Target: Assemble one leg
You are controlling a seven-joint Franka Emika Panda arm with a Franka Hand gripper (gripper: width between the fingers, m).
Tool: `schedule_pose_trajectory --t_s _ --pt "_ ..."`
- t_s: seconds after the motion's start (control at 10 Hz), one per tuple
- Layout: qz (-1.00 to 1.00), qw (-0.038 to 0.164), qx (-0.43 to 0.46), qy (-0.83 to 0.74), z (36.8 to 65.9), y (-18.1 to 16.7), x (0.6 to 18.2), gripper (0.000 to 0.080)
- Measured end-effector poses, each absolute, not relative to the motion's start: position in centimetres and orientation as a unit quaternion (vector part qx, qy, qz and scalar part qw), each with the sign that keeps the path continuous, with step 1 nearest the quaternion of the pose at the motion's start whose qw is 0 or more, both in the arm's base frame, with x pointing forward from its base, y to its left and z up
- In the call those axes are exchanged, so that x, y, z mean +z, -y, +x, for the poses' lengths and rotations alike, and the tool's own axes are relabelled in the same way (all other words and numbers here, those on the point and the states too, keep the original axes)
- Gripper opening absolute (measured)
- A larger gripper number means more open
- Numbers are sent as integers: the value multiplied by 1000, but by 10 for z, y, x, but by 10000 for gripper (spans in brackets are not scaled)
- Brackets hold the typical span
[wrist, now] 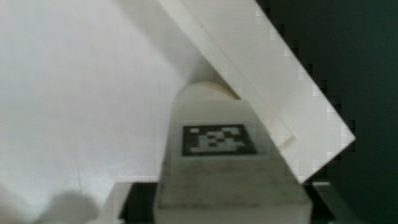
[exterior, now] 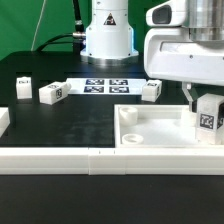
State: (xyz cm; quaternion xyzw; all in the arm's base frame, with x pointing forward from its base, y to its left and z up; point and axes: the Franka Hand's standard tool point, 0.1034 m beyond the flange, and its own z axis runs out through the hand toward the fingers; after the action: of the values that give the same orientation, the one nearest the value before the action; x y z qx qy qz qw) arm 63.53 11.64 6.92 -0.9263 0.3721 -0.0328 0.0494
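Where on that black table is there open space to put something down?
Free: the black stretch between the loose leg and the tray-like piece. Crowded: the tray's corner on the exterior view's right, where the gripper holds a leg.

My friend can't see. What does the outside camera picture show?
The robot's end effector holds a white leg with a square tag over the near right corner of a big white tray piece. Three more legs lie on the black table, near the marker board.
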Motion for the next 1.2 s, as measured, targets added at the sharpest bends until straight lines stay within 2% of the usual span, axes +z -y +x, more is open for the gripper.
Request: schedule_pose_trajectory --t_s 0.8,1.2 --pt "-690 65 -2 -721 634 -120 68 291" --pt "-586 68 8 -808 635 -119 68 291"
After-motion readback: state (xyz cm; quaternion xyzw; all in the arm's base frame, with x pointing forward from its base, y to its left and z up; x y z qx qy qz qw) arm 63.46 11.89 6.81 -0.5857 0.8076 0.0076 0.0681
